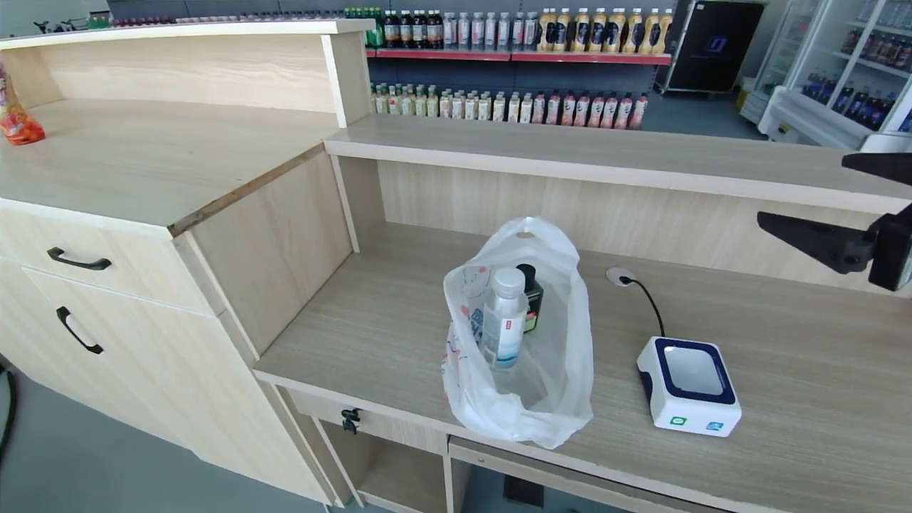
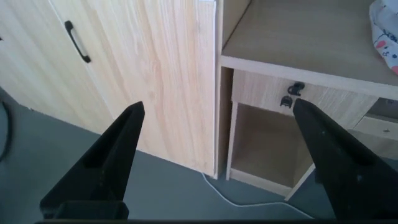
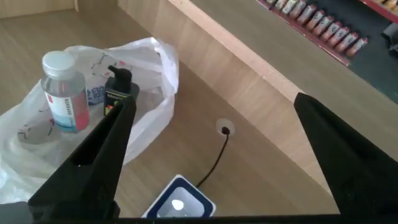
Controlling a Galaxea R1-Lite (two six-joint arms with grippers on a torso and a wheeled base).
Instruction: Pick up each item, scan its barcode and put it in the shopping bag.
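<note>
Currently R gripper is held spread & empty above the counter, near scanner; L gripper likewise, low by cabinet. Clear bottle & dark bottle are stood in the shopping bag. Limp bag wall could be snagged by a finger, bottles toppled.

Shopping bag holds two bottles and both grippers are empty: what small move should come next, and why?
Probably draw both empty grippers back, clear of the bag and counter. The clear bottle and dark bottle already stand in the shopping bag, the scanner is bare, and the right gripper is open too; no item seems left out.
</note>
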